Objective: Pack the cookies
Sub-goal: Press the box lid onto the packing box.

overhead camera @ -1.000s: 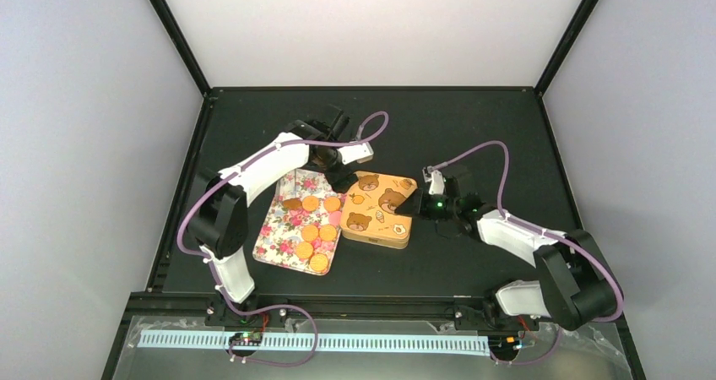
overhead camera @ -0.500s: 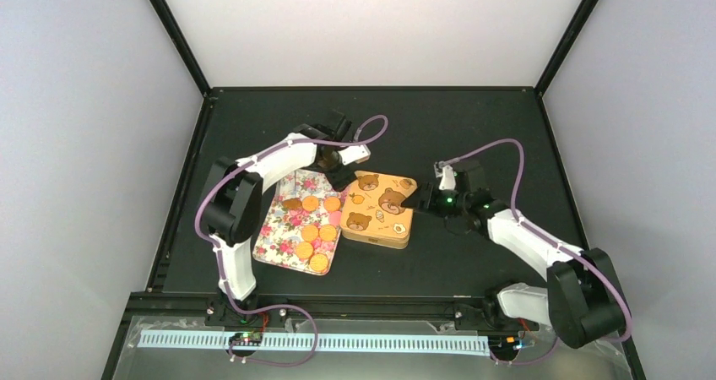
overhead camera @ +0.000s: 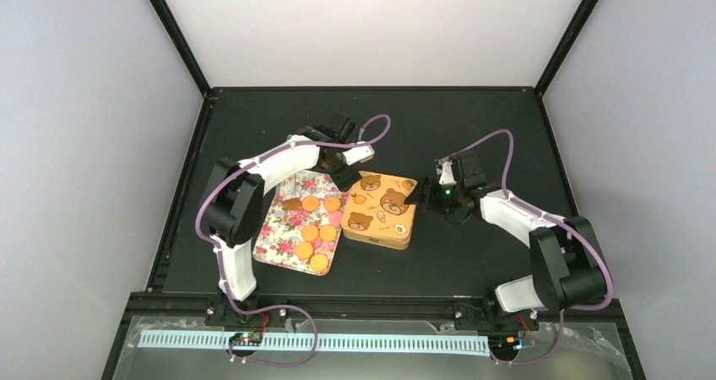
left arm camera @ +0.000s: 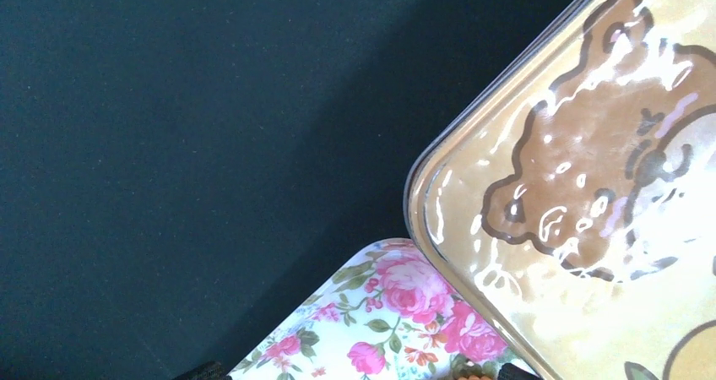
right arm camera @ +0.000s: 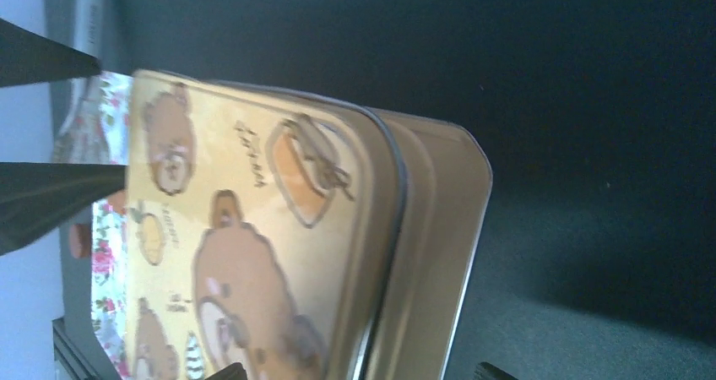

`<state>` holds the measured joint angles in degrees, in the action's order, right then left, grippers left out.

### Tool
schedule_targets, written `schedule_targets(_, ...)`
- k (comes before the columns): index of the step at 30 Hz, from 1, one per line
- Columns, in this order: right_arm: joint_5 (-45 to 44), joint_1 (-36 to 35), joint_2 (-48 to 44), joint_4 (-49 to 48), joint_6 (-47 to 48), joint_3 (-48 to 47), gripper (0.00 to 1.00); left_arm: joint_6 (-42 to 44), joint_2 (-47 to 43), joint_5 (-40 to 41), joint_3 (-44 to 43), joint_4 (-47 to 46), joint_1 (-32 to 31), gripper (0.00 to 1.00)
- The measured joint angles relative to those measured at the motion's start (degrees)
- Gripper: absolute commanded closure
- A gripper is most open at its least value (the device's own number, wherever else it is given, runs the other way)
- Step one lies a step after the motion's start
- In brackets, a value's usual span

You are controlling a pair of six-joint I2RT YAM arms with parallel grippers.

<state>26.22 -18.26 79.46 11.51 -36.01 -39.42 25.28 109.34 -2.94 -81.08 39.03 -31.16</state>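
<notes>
Several round orange cookies [overhead camera: 310, 232], a dark brown one [overhead camera: 291, 203] and a pink one [overhead camera: 336, 218] lie on a floral tray [overhead camera: 279, 236]. Beside it stands a yellow bear-print tin [overhead camera: 380, 211] with its lid on. My left gripper [overhead camera: 342, 177] is open over the tray's far corner next to the tin's corner [left arm camera: 591, 186]; its fingertips [left arm camera: 203, 370] show at the bottom edge of the left wrist view. My right gripper [overhead camera: 415, 198] is open at the tin's right edge. In the right wrist view the right gripper [right arm camera: 359, 371] straddles the tin's side wall [right arm camera: 422, 270].
The black table [overhead camera: 473, 118] has raised rails at its left and right edges. The tray and tin sit side by side at mid-table. Grey walls close in the cell.
My right arm has swung its wrist further back and kept the gripper at the tin's right edge. My left gripper has barely shifted at the tin's far-left corner.
</notes>
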Motion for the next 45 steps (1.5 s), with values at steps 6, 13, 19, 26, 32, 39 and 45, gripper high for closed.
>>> schedule_targets(6,1.31,0.02,2.97,-1.88,-0.28,2.05,0.39,-0.68,-0.26,-0.11,-0.22,0.02,-0.83,0.15)
schedule_targets(13,2.45,0.0,2.97,-4.52,-0.17,2.8,0.54,-1.44,-0.94,-0.31,-0.57,0.17,-1.38,0.15)
schedule_targets(19,3.93,0.33,3.48,-7.19,-0.28,3.69,0.56,-1.7,-1.62,-0.31,-1.09,0.42,-1.99,0.14)
schedule_targets(26,4.9,0.74,3.63,-12.5,-0.57,6.12,0.62,-1.2,-3.28,-0.57,-1.68,3.89,-1.97,0.13)
schedule_targets(32,4.85,0.81,3.08,-14.29,-0.61,6.64,0.66,-0.13,-8.2,-3.82,-1.68,6.54,-2.14,0.13)
schedule_targets(39,0.72,1.11,2.23,-6.21,3.06,2.51,0.43,1.16,-8.74,-6.67,0.59,7.69,-2.62,0.12)
schedule_targets(45,-4.39,2.32,2.03,3.21,7.5,-2.03,0.08,2.14,-8.85,-7.39,0.22,10.34,-1.55,0.01)
